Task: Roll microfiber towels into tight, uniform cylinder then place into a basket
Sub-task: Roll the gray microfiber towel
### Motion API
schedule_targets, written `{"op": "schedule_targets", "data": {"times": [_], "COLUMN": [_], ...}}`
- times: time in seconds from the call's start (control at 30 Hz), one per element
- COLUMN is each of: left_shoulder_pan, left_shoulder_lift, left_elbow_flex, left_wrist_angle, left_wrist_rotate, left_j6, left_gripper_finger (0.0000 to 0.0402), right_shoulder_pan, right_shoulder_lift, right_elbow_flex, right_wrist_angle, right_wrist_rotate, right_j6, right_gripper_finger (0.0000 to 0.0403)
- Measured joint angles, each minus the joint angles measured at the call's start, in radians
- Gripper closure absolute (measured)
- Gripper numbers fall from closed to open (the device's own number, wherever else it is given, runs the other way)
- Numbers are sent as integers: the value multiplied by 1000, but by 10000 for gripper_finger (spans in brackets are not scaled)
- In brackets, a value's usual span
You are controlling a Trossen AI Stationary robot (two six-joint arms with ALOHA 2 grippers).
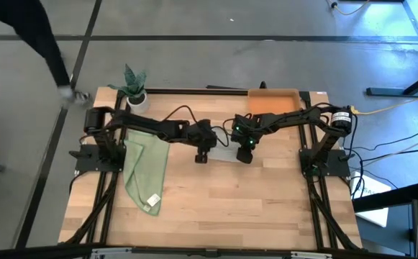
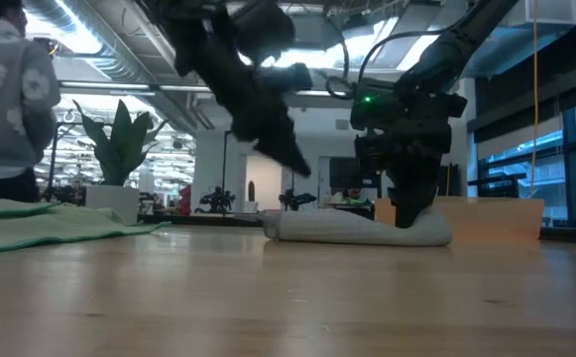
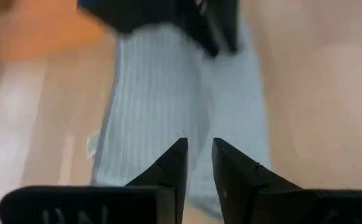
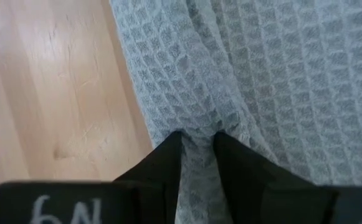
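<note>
The light grey towel (image 2: 357, 230) lies folded and still mostly flat at the table's middle, its length running left to right. My right gripper (image 2: 411, 213) stands on the towel near its right end, part open. My left gripper (image 2: 292, 154) hangs above the towel's left end, clear of it; its fingers (image 3: 199, 149) are open by a narrow gap with nothing between them. The green towel (image 1: 145, 173) lies flat on the table's left side. The orange basket (image 1: 273, 101) sits at the far edge. My right gripper stands part open at a ridge of the grey towel's waffle cloth (image 4: 198, 127), near the towel's right end. The fingers come from above, slanting down. The grey towel lies on the table along its whole length.
A white plant pot (image 1: 135, 97) stands at the far left corner. A person (image 2: 0, 109) stands beyond the table's left side. Bare wood shows along the near half of the table (image 1: 230, 208).
</note>
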Motion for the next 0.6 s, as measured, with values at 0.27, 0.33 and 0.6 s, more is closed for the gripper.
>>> {"op": "schedule_targets", "data": {"times": [0.27, 0.33, 0.6], "left_shoulder_pan": [-48, -48, -51], "left_shoulder_lift": [67, 101, 184], "left_elbow_flex": [2, 3, 6], "left_wrist_angle": [0, 5, 17], "left_wrist_rotate": [52, 46, 42], "left_j6": [33, 35, 23], "left_gripper_finger": [335, 335, 335], "right_shoulder_pan": [0, 0, -1], "right_shoulder_lift": [2, 2, 2], "right_elbow_flex": [0, 0, -1], "right_wrist_angle": [4, 6, 11], "right_wrist_rotate": [-1, -1, -11], "right_j6": [5, 16, 18], "right_gripper_finger": [297, 297, 297]}}
